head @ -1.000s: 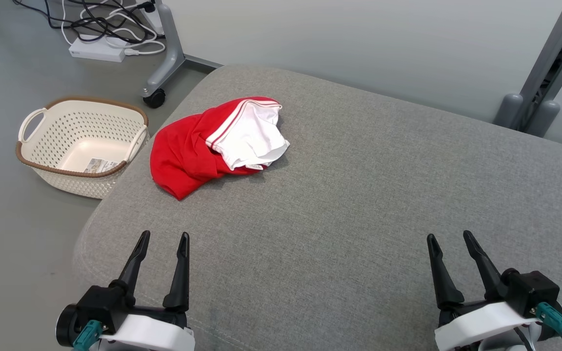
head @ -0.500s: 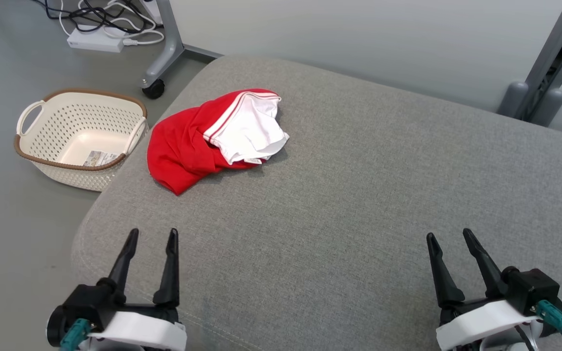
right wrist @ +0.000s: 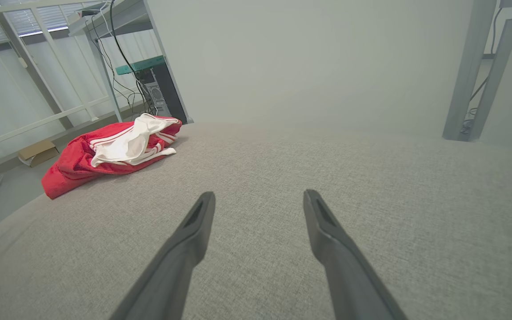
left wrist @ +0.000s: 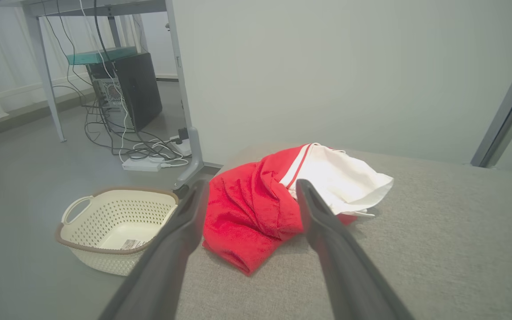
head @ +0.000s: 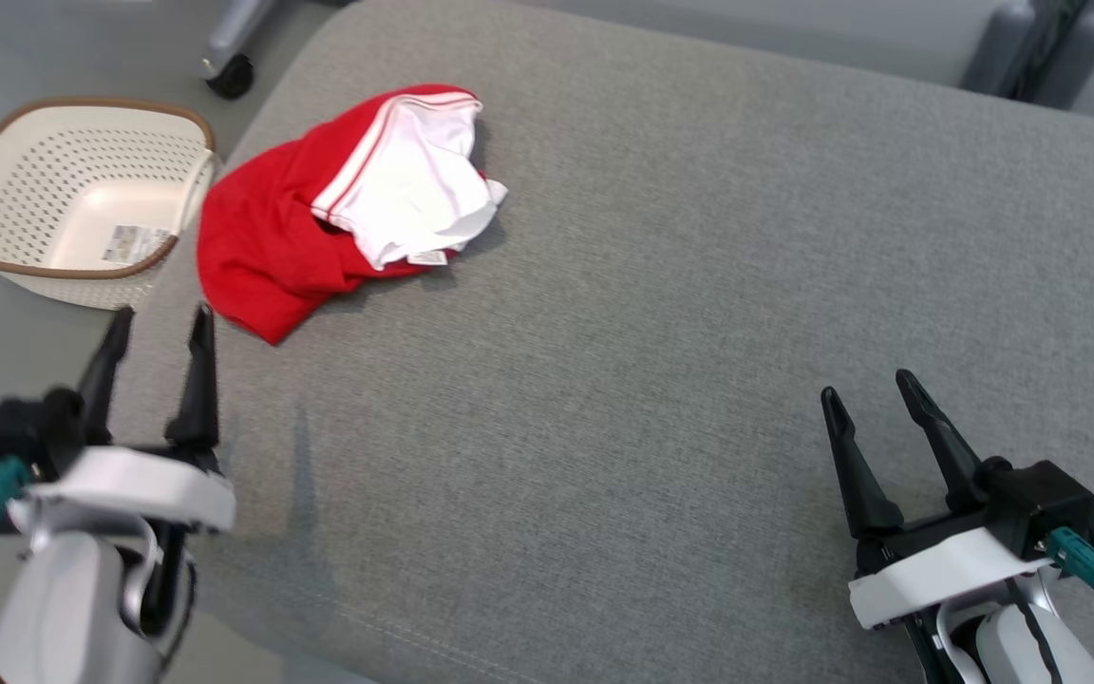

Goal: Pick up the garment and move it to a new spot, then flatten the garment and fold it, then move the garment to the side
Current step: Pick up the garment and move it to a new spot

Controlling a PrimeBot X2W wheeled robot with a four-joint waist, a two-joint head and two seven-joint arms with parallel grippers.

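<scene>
A pale wall (left wrist: 327,66) rose behind the grey couch (head: 699,285); a basket (head: 34,180) and cables (left wrist: 118,146) lay on the grey floor (left wrist: 16,178).

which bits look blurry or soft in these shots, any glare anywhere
Head view: the left pincer looks smeared, the garment crisp. Left wrist view: its near fingers are soft, out of focus. Right wrist view: even light on the cushion, no glare.

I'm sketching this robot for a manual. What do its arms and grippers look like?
Both match: the left gripper and right gripper each have two long, tapering black jaws on a black block, a white housing, a teal connector with a dark cable, and a pale grey forearm.
</scene>
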